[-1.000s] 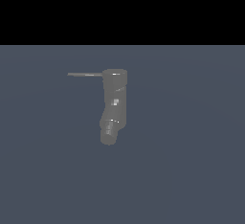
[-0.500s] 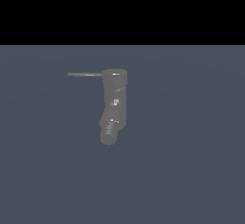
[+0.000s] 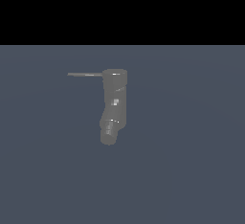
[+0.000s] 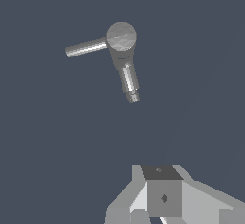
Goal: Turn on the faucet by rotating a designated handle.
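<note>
Where the exterior view's left begins, I see the handle (image 3: 85, 74) jutting sideways from the faucet (image 3: 114, 106), mid-floor (image 3: 191, 170). My gripper (image 4: 165, 204) sits well apart; I cannot tell whether it is released or clenched.

- gripper (image 4: 165, 204): only bit of the arm visible, wrist view only
- blocky, faceted body, flat-shaded pale grey w/ white panels
- centre block mid-grey, darker top face, small dark diamond mark on front
- angled light-grey flanks either side
- fingertips out of frame
</note>
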`<state>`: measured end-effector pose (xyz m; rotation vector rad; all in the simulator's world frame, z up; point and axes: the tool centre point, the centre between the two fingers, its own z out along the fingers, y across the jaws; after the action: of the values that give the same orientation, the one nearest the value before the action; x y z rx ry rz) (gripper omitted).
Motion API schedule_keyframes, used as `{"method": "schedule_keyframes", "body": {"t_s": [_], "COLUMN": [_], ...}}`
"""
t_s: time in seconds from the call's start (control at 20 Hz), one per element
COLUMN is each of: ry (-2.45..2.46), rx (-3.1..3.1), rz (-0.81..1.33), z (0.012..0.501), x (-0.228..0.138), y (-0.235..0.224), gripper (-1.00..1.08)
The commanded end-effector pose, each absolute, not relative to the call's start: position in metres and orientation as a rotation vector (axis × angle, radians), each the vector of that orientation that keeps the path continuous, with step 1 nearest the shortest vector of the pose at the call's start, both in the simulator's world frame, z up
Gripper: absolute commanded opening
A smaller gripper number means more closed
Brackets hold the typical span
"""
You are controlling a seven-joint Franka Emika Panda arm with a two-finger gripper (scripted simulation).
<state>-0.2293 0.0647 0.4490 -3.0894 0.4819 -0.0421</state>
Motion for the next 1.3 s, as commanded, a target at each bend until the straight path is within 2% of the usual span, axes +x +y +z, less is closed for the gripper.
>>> {"method": "schedule_keyframes", "body": {"t_s": [0.0, 1.25], "ry": [0.565, 1.337], "rx": [-3.075, -2.824], "rz": [-0.04, -0.02], "z": [0.439, 0.34], "x": [-0.223, -0.129], "y": [0.075, 0.151], "gripper": [-1.0, -1.0]}}
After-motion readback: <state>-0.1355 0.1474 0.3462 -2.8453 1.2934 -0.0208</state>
